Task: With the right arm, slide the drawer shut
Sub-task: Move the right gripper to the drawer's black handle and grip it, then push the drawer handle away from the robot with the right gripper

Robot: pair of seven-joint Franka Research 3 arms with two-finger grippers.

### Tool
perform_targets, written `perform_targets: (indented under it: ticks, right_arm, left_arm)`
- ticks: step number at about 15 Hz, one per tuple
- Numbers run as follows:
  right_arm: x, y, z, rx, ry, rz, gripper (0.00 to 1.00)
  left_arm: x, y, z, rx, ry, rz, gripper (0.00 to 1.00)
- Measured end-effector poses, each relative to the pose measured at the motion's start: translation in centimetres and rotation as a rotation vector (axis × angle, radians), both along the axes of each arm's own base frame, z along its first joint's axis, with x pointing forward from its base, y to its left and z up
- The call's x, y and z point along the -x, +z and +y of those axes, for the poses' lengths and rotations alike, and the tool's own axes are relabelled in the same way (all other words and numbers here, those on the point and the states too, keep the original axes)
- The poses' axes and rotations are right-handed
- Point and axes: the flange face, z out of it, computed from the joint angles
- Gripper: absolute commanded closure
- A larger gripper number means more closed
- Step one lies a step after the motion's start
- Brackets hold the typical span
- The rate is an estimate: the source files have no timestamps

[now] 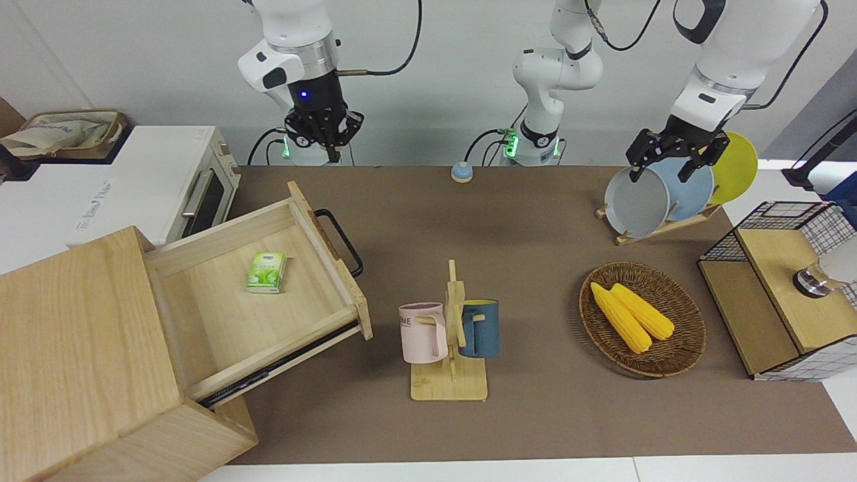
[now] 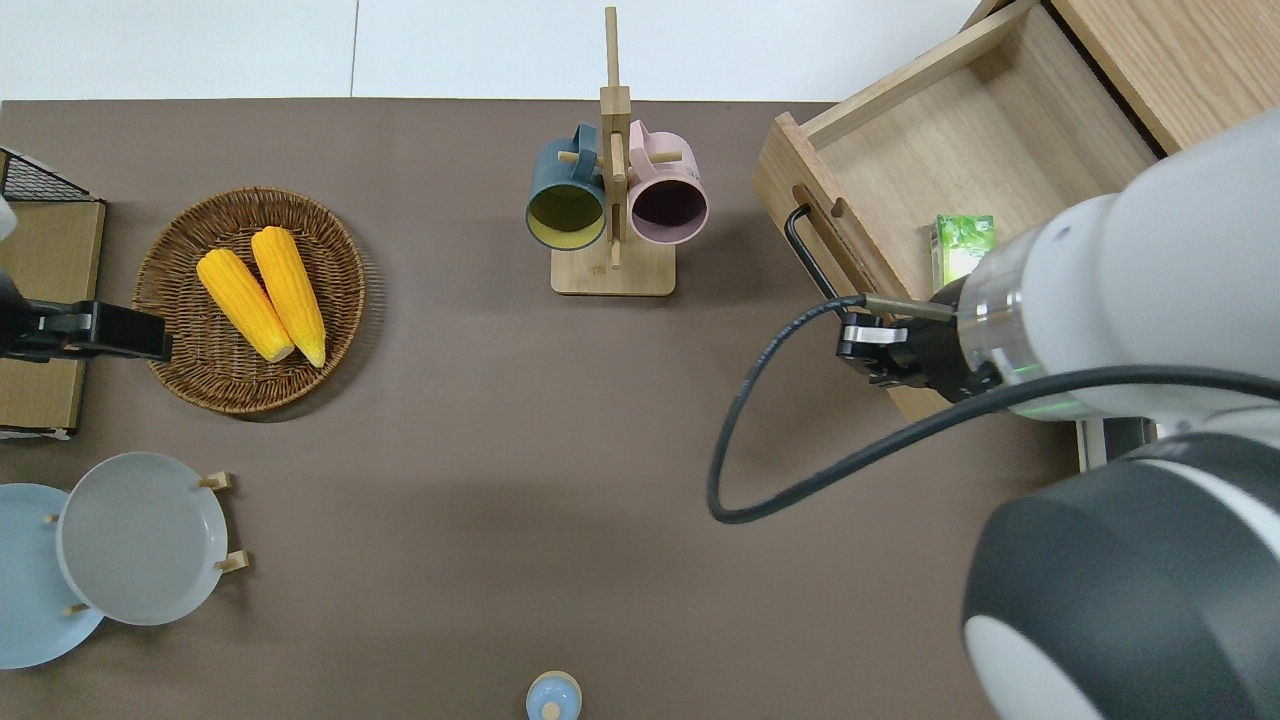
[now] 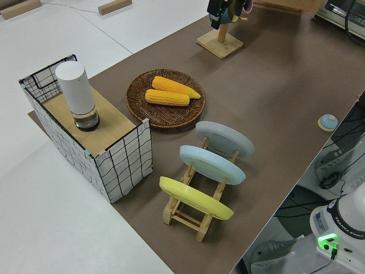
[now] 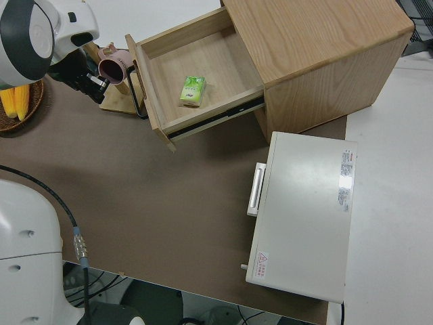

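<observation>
while the drawer (image 1: 268, 294) stands open on the brown table (image 1: 535, 415), the right gripper (image 1: 324, 137) hangs, fingers unreadable.

White jointed arms with silver wrist rings, black cables and black claws — the right claw (image 1: 326, 137) lit blue.

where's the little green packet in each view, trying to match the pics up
Front view: the green packet lies on the floor of the open drawer, toward the right arm's end of the table.
Overhead view: green packet in the drawer, partly hidden under the right arm.
Left side view: not in it.
Right side view: green packet in the drawer, near the top.
Shared landmark: the drawer's black handle.
</observation>
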Motion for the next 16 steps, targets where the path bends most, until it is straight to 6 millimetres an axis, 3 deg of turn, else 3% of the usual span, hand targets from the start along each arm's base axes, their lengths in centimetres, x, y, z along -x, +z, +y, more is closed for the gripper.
perform_targets:
  ticks: [3, 6, 16]
  right_arm:
    - [-0.3, -1.0, 2.7, -0.017, -0.102, -0.012, 1.000]
    - [-1.5, -3.2, 4.3, -0.022, -0.201, 0.003, 1.000]
    - [-5.6, -10.2, 5.3, -0.019, -0.542, 0.059, 1.000]
  left_arm:
    - [0.0, 0.0, 0.0, 0.000, 0.000, 0.000, 0.00]
    - [0.0, 0.0, 0.0, 0.000, 0.000, 0.000, 0.00]
    - [0.0, 0.0, 0.0, 0.000, 0.000, 0.000, 0.00]
